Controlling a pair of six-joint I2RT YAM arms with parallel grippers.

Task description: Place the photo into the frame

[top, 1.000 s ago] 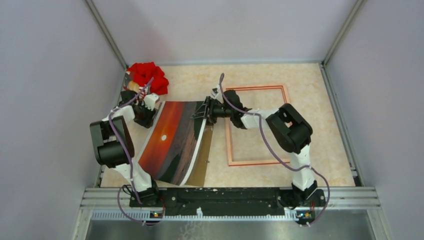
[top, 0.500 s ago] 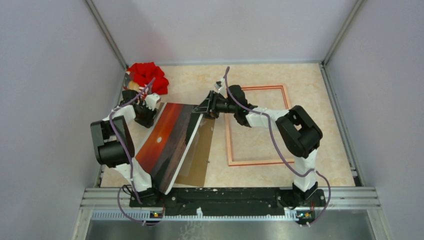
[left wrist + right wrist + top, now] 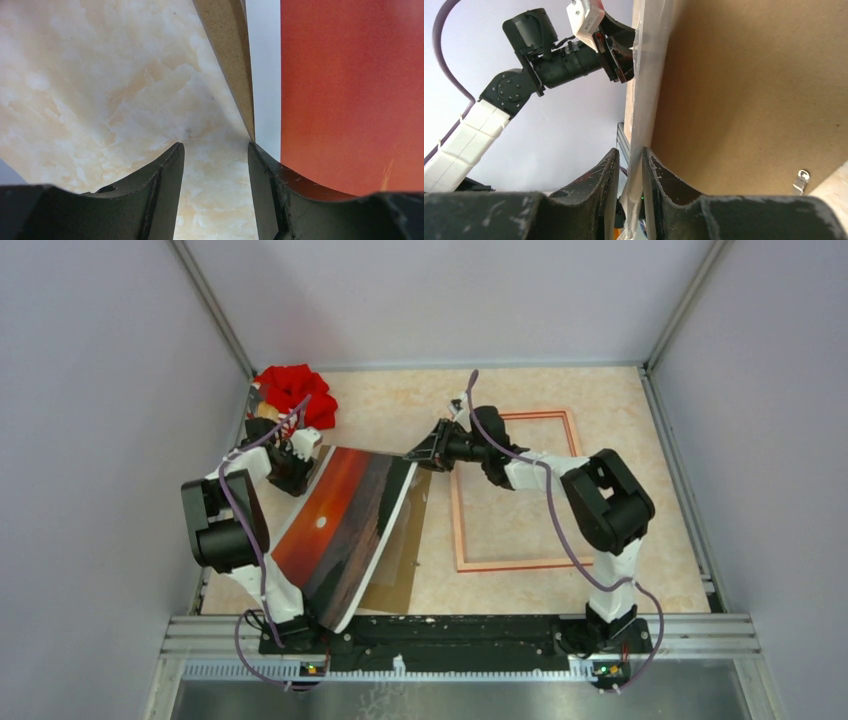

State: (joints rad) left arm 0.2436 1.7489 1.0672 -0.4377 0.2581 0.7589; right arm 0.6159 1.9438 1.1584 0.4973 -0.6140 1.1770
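The photo (image 3: 345, 530), a sunset print with a white border, hangs tilted over the left of the table, its far right corner raised. My right gripper (image 3: 418, 455) is closing on that corner; in the right wrist view the jaws (image 3: 629, 152) have the white edge of the photo (image 3: 644, 100) loosely between them. My left gripper (image 3: 295, 466) is open beside the photo's far left corner; its view shows bare table between the jaws (image 3: 215, 145), with the photo (image 3: 350, 90) against the right finger. The frame (image 3: 460, 525) lies flat to the right, its inside empty.
A brown hardboard panel (image 3: 400, 565) lies under the photo and shows in both wrist views (image 3: 225, 45) (image 3: 749, 90). A red bundle (image 3: 295, 390) sits in the far left corner. Walls close in the table on three sides.
My right gripper has moved right and away from the bases, carrying the photo's corner. The photo has tipped up steeper and its near edge has swung left. The left gripper has stayed put.
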